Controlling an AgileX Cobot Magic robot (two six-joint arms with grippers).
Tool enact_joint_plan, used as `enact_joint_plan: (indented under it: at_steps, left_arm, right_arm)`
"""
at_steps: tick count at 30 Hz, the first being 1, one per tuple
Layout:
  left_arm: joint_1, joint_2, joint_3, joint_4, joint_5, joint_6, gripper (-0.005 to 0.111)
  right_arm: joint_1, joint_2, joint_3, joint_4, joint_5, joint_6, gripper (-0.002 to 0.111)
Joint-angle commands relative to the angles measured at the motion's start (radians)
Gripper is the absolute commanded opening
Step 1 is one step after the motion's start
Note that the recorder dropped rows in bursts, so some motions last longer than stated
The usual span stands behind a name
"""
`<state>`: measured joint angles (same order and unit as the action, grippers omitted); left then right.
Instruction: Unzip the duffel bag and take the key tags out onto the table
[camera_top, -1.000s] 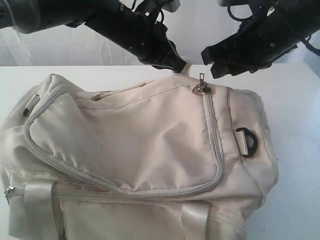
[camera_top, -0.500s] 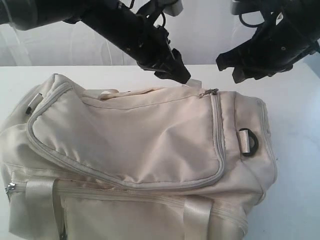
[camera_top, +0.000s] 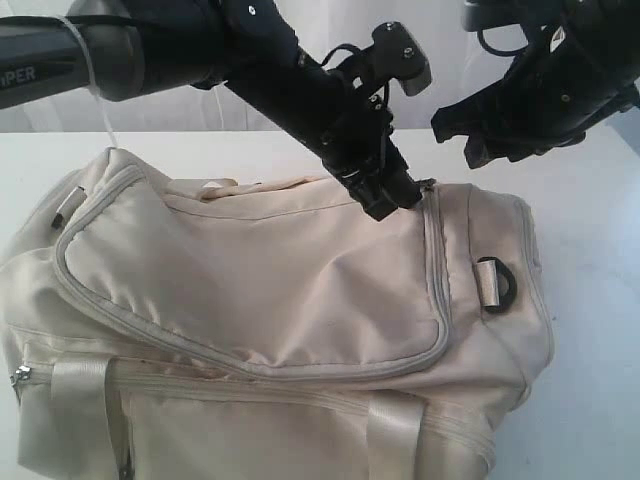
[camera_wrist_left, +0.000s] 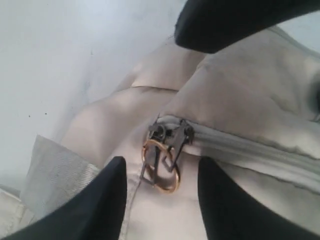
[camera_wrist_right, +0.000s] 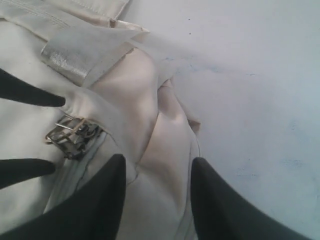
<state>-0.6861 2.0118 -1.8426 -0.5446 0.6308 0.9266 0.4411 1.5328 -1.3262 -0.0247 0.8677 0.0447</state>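
Note:
The cream duffel bag (camera_top: 260, 280) lies on the white table (camera_top: 590, 380), its grey zipper closed. Two metal zipper pulls (camera_top: 428, 185) with a gold ring (camera_wrist_left: 161, 167) sit at the bag's far top corner. My left gripper (camera_top: 395, 205) is open there, and in the left wrist view its fingertips (camera_wrist_left: 116, 170) straddle the pulls without closing on them. My right gripper (camera_top: 455, 142) hangs open just above the bag's right end (camera_wrist_right: 165, 130), holding nothing. In the right wrist view the same pulls (camera_wrist_right: 70, 132) show between the left gripper's tips. The key tags are hidden.
A black D-ring (camera_top: 497, 285) on a strap loop sits at the bag's right end. Satin webbing straps (camera_top: 395, 440) cross the near side. A side zipper pull (camera_top: 18, 378) hangs at the left. Bare tabletop lies right of the bag.
My left gripper has come down and to the right from behind the bag onto the zipper pulls. The lifted bag corner has sagged flat. The right gripper drew back to the right, then held still.

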Motion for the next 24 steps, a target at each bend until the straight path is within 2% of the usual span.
enact_joint_plan:
  at_steps: [1, 4, 6, 9, 11, 12, 24]
  left_arm:
    - [-0.002, 0.013, -0.003, 0.005, -0.028, -0.018, 0.050]
    - [-0.002, 0.020, -0.003, 0.005, -0.054, -0.041, 0.050]
    - [-0.002, 0.022, -0.003, 0.009, -0.054, -0.041, 0.046]
    - [-0.002, 0.022, -0.003, 0.012, -0.054, -0.041, 0.024]
    - [-0.002, 0.022, -0.003, 0.016, -0.045, -0.041, 0.004]
    - [-0.002, 0.022, -0.003, 0.031, -0.033, -0.041, 0.000]
    - [-0.002, -0.077, -0.003, 0.037, -0.008, -0.041, 0.000]
  right_arm:
    - [-0.001, -0.006, 0.001, -0.013, 0.005, 0.008, 0.040]
    - [-0.001, -0.006, 0.001, -0.013, 0.005, 0.010, 0.040]
    - [-0.001, -0.006, 0.001, -0.013, 0.005, 0.010, 0.040]
    - [-0.001, -0.006, 0.001, -0.013, 0.005, 0.010, 0.040]
    - [-0.001, -0.006, 0.001, -0.013, 0.005, 0.010, 0.040]
    - [-0.001, -0.006, 0.001, -0.013, 0.005, 0.010, 0.040]
    - [-0.001, -0.006, 0.001, -0.013, 0.005, 0.010, 0.040]
